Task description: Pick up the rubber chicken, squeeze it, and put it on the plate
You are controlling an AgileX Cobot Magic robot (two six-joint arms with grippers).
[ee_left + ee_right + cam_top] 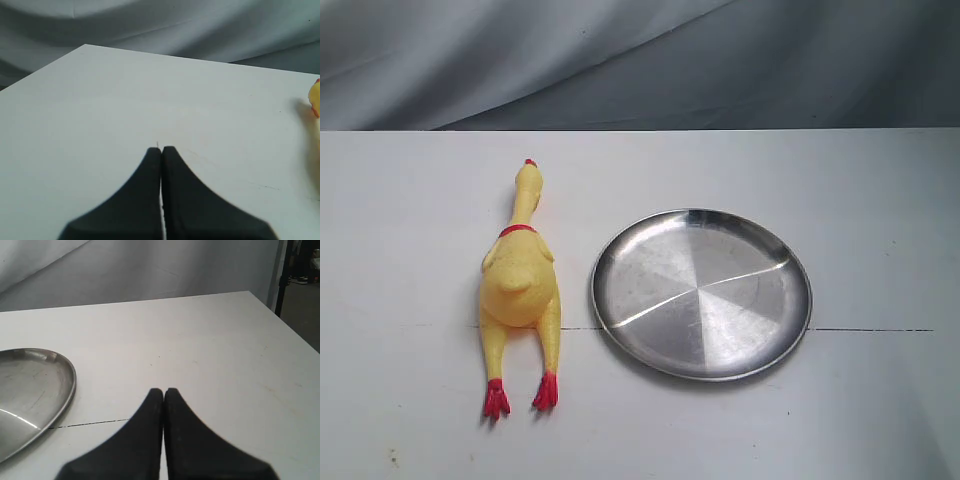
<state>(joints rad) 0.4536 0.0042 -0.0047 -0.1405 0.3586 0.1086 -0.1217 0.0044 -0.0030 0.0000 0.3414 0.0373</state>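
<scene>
White table, grey draped cloth behind.

Exterior view: we see the rubber chicken lying flat on the table, head toward the cloth and red feet toward the near edge. It sits just left of the plate, close but not touching.

Left wrist view: the left gripper has its black fingers pressed together, gripping nothing, with plain table in front. We catch only a yellow sliver of the chicken at the frame edge, well apart from the fingertips and off to one side.

Right wrist view: the right gripper is likewise closed, fingers together and holding nothing. The plate's rim is well apart from the tips, off to one side. A thin dark line on the table runs between plate and fingers.
</scene>
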